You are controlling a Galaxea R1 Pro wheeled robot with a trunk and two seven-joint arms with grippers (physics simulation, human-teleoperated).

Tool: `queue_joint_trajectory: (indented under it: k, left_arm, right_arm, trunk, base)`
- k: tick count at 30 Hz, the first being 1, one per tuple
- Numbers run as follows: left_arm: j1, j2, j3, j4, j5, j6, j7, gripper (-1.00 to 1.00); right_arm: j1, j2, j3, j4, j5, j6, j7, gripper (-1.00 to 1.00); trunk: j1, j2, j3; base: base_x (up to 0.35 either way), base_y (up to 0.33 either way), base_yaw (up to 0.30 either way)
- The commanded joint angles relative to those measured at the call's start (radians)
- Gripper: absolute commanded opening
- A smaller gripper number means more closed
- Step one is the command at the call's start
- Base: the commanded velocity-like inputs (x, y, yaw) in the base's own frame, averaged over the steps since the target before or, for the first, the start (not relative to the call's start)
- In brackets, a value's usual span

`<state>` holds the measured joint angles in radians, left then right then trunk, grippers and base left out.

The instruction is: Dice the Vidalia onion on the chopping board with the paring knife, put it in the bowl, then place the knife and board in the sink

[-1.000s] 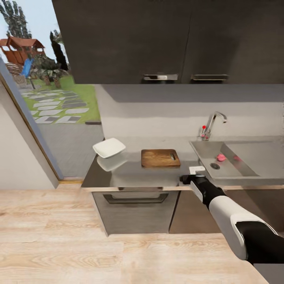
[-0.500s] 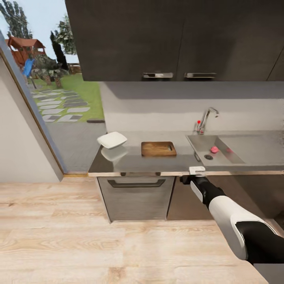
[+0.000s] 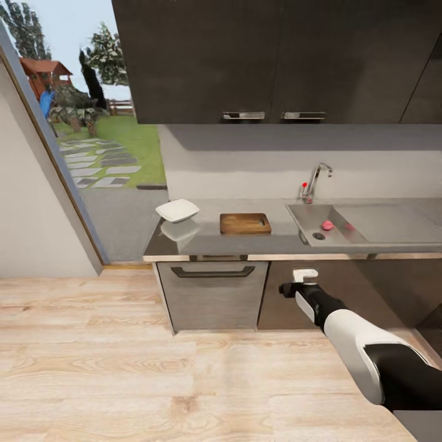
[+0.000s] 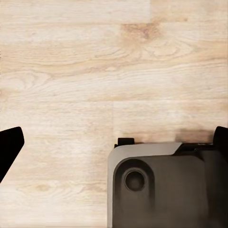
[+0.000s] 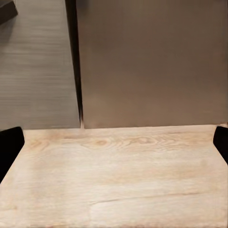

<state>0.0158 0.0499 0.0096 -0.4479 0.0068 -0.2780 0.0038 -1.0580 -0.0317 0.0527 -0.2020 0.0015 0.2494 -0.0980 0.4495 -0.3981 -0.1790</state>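
Ahead of me runs the countertop (image 3: 209, 242). On it sit the white bowl (image 3: 177, 210) at the left end and the brown chopping board (image 3: 245, 223) in the middle. The pinkish Vidalia onion (image 3: 328, 225) lies in the sink (image 3: 307, 216) near the drain, below the tap (image 3: 313, 181). I cannot make out the paring knife at this distance. My right gripper (image 3: 301, 280) hangs below the counter's front edge, facing the cabinet fronts; its fingertips (image 5: 9, 147) stand wide apart, open and empty. My left gripper (image 4: 114, 142) points down at the wooden floor, open and empty.
Dark wall cabinets (image 3: 270, 61) hang above the counter. A drawer front with a handle (image 3: 212, 271) sits under the bowl end. A glass door (image 3: 92, 153) to the garden is at the left. Wooden floor (image 3: 153, 368) lies between me and the counter. Part of my grey base (image 4: 161, 190) is below the left gripper.
The whole view has pulled back from the counter, which now looks smaller and farther off, with more floor in front. The right arm keeps its pose.
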Motion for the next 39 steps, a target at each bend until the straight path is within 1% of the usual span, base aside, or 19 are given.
queue_joint_trajectory:
  k: [1, 3, 6, 7, 8, 13, 15, 16, 17, 19, 20, 21, 26, 30, 32, 33, 35, 36, 39]
  left_arm:
    - [0.000, 0.000, 0.001, -0.001, 0.001, -0.001, 0.000, 1.00]
    - [0.000, 0.000, 0.001, -0.001, 0.001, -0.001, 0.001, 1.00]
    - [0.000, 0.001, 0.001, -0.002, 0.001, -0.001, 0.000, 1.00]
    - [0.000, 0.001, 0.001, -0.002, 0.001, -0.001, 0.000, 1.00]
    - [0.001, 0.001, 0.001, -0.002, 0.001, -0.001, 0.000, 1.00]
    - [0.000, 0.000, 0.001, -0.001, 0.001, -0.001, 0.001, 1.00]
    - [0.000, -0.001, 0.001, 0.000, 0.001, -0.001, 0.000, 1.00]
    - [0.000, -0.001, 0.000, 0.000, 0.001, -0.001, 0.000, 1.00]
    - [0.000, -0.001, 0.000, 0.000, 0.001, -0.001, 0.000, 1.00]
    - [0.000, -0.001, 0.001, 0.000, 0.001, -0.001, 0.000, 1.00]
    - [0.001, -0.001, 0.001, 0.000, 0.001, -0.001, 0.001, 1.00]
    - [0.001, -0.001, 0.001, 0.000, 0.001, -0.001, 0.000, 1.00]
    - [0.001, -0.001, 0.001, 0.000, 0.001, -0.001, 0.000, 1.00]
    - [0.000, 0.000, 0.001, -0.001, 0.001, -0.001, 0.000, 1.00]
    - [0.000, 0.001, 0.001, -0.001, 0.001, -0.001, 0.000, 1.00]
    - [0.000, 0.001, 0.001, -0.001, 0.001, -0.001, 0.000, 1.00]
    - [0.000, 0.001, 0.001, -0.001, 0.001, -0.001, 0.001, 1.00]
    - [0.001, 0.001, 0.001, -0.001, 0.001, -0.001, 0.001, 1.00]
    - [0.001, 0.001, 0.001, -0.002, 0.001, -0.001, 0.001, 1.00]
  right_arm:
    - [0.000, 0.000, 0.006, 0.016, 0.000, -0.006, -0.003, 1.00]
    - [0.000, 0.007, 0.006, 0.103, 0.000, -0.076, -0.001, 1.00]
    - [0.005, 0.023, 0.006, 0.152, 0.001, -0.165, -0.002, 1.00]
    - [0.018, 0.032, 0.006, 0.164, 0.001, -0.203, -0.002, 1.00]
    - [0.029, 0.035, 0.006, 0.168, 0.001, -0.219, -0.002, 1.00]
    - [0.169, 0.054, 0.006, 0.181, 0.001, -0.302, -0.002, 1.00]
    - [0.257, 0.057, 0.006, 0.183, 0.002, -0.389, -0.002, 1.00]
    - [0.276, 0.058, 0.006, 0.183, 0.002, -0.409, -0.002, 1.00]
    - [0.309, 0.059, 0.006, 0.184, 0.002, -0.448, -0.002, 1.00]
    - [0.349, 0.060, 0.006, 0.184, 0.002, -0.488, -0.002, 1.00]
    - [0.361, 0.060, 0.006, 0.184, 0.002, -0.498, -0.002, 1.00]
    - [0.387, 0.061, 0.006, 0.185, 0.002, -0.511, -0.001, 1.00]
    - [0.466, 0.062, 0.006, 0.185, 0.002, -0.548, 0.001, 1.00]
    - [0.568, 0.062, 0.006, 0.186, 0.002, -0.640, 0.001, 1.00]
    - [0.598, 0.062, 0.006, 0.186, 0.002, -0.665, 0.001, 1.00]
    - [0.627, 0.063, 0.006, 0.187, 0.002, -0.687, 0.001, 1.00]
    - [0.655, 0.063, 0.007, 0.187, 0.002, -0.707, 0.001, 1.00]
    - [0.683, 0.064, 0.007, 0.187, 0.002, -0.729, 0.001, 1.00]
    - [0.739, 0.065, 0.007, 0.187, 0.002, -0.778, 0.001, 1.00]
  trunk:
    - [0.000, -0.002, -0.002]
    - [0.000, -0.002, -0.002]
    - [0.000, -0.002, -0.002]
    - [0.000, -0.002, -0.002]
    - [0.000, -0.002, -0.002]
    - [0.000, -0.002, -0.002]
    - [0.000, -0.002, -0.002]
    - [0.000, -0.002, -0.002]
    - [0.000, -0.002, -0.002]
    - [0.000, -0.002, -0.002]
    - [0.000, -0.002, -0.002]
    - [0.000, -0.002, -0.002]
    - [0.000, -0.002, -0.002]
    - [0.000, -0.002, -0.002]
    - [0.000, -0.002, -0.002]
    - [0.000, -0.002, -0.002]
    - [0.000, -0.002, -0.002]
    - [0.000, -0.002, -0.002]
    - [0.000, -0.002, -0.002]
  base:
    - [-0.035, 0.000, 0.000]
    - [-0.019, 0.000, 0.000]
    - [-0.008, 0.000, 0.000]
    - [-0.004, 0.000, 0.000]
    - [-0.003, 0.000, 0.000]
    - [-0.001, 0.000, 0.000]
    - [0.000, 0.000, 0.000]
    - [0.000, 0.000, 0.000]
    - [0.000, 0.000, 0.000]
    - [0.000, 0.000, 0.000]
    - [0.000, 0.000, 0.000]
    - [0.000, 0.000, 0.000]
    - [0.000, 0.000, 0.000]
    - [0.000, 0.000, 0.000]
    - [0.000, 0.000, 0.000]
    - [0.000, 0.000, 0.000]
    - [0.000, 0.000, 0.000]
    - [0.000, 0.000, 0.000]
    - [0.000, 0.000, 0.000]
